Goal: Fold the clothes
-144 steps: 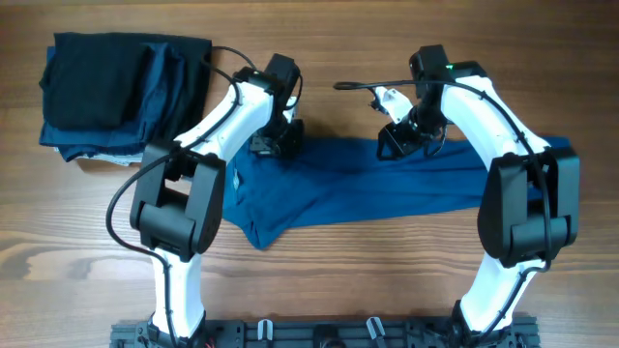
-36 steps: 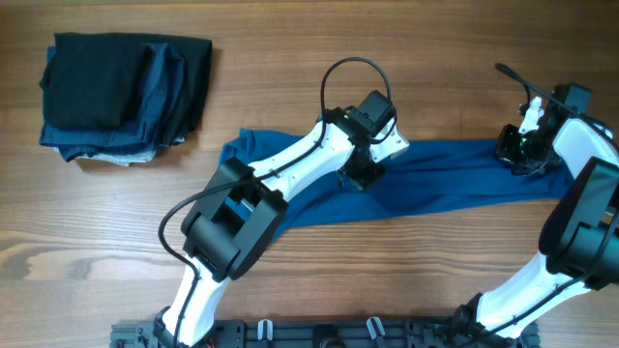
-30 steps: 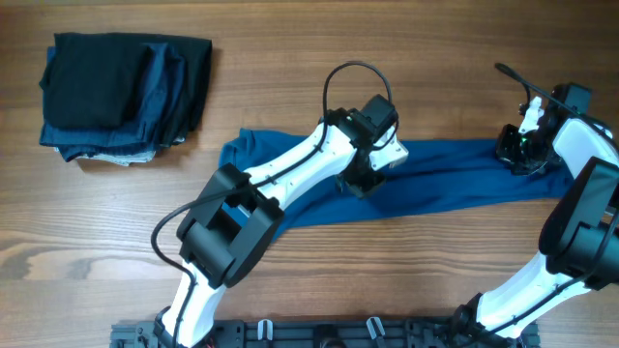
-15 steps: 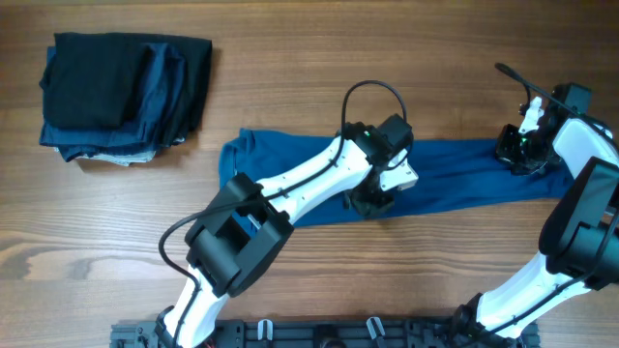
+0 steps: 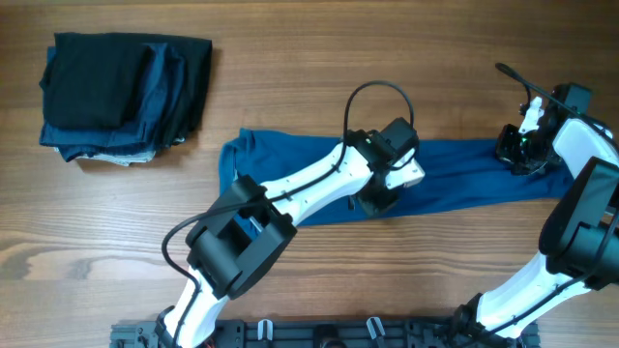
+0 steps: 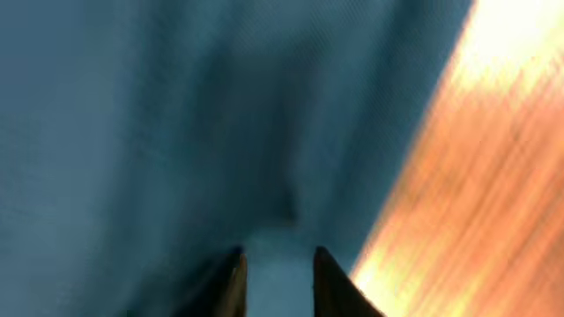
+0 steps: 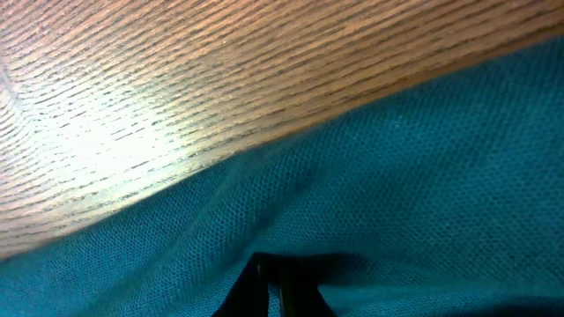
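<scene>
**Item: two grippers on one blue shirt, tabletop**

Left gripper (image 6: 278,286) – in its wrist view, two dark fingers (image 6: 330,283) rise from the bottom edge with a narrow gap between them. Pale blue cloth shows through the gap. The jaws stand slightly parted. The picture is blurred, so I cannot tell whether the tips touch the fabric. In the overhead view this gripper sits just right of centre, over the lower edge of the shirt's middle section.

Right gripper (image 7: 282,286) – in its wrist view the dark tips sit at the bottom centre, closed together with only a hairline between them. Knit fabric creases run into the tips, so the jaws are clamped on the cloth. In the overhead view it sits at the right edge of the frame, on the upper edge of the shirt's right end.

Blue polo shirt (image 5: 464,179) – it lies as a long band across the middle of the frame. The wider, bunched end is left of centre and the narrower end reaches the right edge. Part of it is hidden under the left arm.

Table (image 5: 319,68) – brown wood grain, carrying everything listed.

Pile of dark garments (image 5: 121,92) – folded black and navy pieces in the upper left of the frame, well apart from the shirt and both grippers.
</scene>
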Controlling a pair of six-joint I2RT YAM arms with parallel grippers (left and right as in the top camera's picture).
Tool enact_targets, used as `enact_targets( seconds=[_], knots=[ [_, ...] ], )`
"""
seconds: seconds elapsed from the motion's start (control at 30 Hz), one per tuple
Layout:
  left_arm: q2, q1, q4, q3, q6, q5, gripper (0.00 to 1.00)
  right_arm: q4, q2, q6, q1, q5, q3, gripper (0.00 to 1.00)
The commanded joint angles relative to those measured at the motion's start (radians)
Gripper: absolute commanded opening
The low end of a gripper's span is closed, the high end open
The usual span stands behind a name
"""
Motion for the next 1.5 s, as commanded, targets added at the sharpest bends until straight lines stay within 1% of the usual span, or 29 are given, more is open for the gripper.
enact_targets(
  seconds=[0.0,0.07,0.1,0.17,0.23,0.33,0.43,0.53,0.73,0.8,0.9,0.93,1.0,1.03,1.07,1.1,1.13,1.2,1.23,1.43,1.47],
  knots=[
    [-0.047,0.008,0.053,-0.003,0.007,-0.107,0.31,0.017,0.06,0.007,0.003,-0.002,-0.039,0.07],
    [-0.047,0.012,0.068,-0.003,0.011,-0.155,0.36,0.017,0.06,0.007,0.003,-0.002,-0.039,0.08],
    [-0.047,0.015,0.07,-0.003,0.013,-0.169,0.37,0.017,0.06,0.007,0.003,-0.002,-0.039,0.08],
    [-0.046,0.025,0.07,-0.003,0.035,-0.171,0.38,0.017,0.06,0.007,0.003,-0.002,-0.039,0.08],
    [-0.044,0.035,0.075,-0.003,0.045,-0.171,0.41,0.017,0.06,0.006,0.003,-0.002,-0.039,0.08],
    [-0.041,0.047,0.079,-0.003,0.073,-0.171,0.44,0.017,0.06,0.007,0.003,-0.002,-0.039,0.08],
    [-0.037,0.053,0.077,-0.004,0.085,-0.155,0.43,0.017,0.06,0.006,0.003,-0.001,-0.039,0.09],
    [-0.023,0.052,0.072,-0.004,0.085,-0.114,0.39,0.017,0.06,0.006,0.003,-0.001,-0.039,0.08],
    [-0.016,0.05,0.013,-0.004,0.085,-0.039,0.32,0.017,0.06,0.007,0.003,-0.001,-0.039,0.09],
    [-0.016,0.05,0.0,-0.004,0.085,-0.039,0.27,0.017,0.06,0.007,0.003,-0.001,-0.039,0.09],
    [-0.016,0.05,-0.011,-0.004,0.085,-0.039,0.26,0.017,0.06,0.007,0.003,-0.001,-0.039,0.09],
    [-0.016,0.05,-0.013,-0.004,0.085,-0.039,0.21,0.017,0.06,0.006,0.003,-0.001,-0.039,0.09],
    [-0.016,0.05,-0.014,-0.004,0.085,-0.039,0.18,0.017,0.06,0.006,0.003,-0.001,-0.039,0.09],
    [-0.016,0.05,-0.013,-0.004,0.085,-0.039,0.17,0.017,0.06,0.007,0.003,-0.001,-0.039,0.09],
    [-0.016,0.05,-0.013,-0.004,0.085,-0.039,0.19,0.017,0.06,0.007,0.003,-0.001,-0.039,0.09],
    [-0.016,0.05,-0.013,-0.004,0.085,-0.039,0.26,0.017,0.06,0.006,0.003,-0.001,-0.039,0.09],
    [-0.016,0.05,-0.011,-0.004,0.085,-0.039,0.29,0.017,0.06,0.006,0.003,-0.001,-0.039,0.09],
    [-0.016,0.05,-0.01,-0.004,0.085,-0.039,0.2,0.017,0.06,0.006,0.003,-0.001,-0.039,0.09],
    [-0.016,0.05,-0.009,-0.006,0.085,-0.039,0.17,0.016,0.06,0.006,0.003,-0.001,-0.039,0.09],
    [-0.007,0.05,-0.009,-0.023,0.085,-0.032,0.13,0.014,0.06,0.007,0.003,-0.001,-0.039,0.09],
    [-0.007,0.05,-0.011,-0.023,0.084,-0.032,0.11,0.014,0.06,0.007,0.003,-0.001,-0.039,0.09]
  ],
)
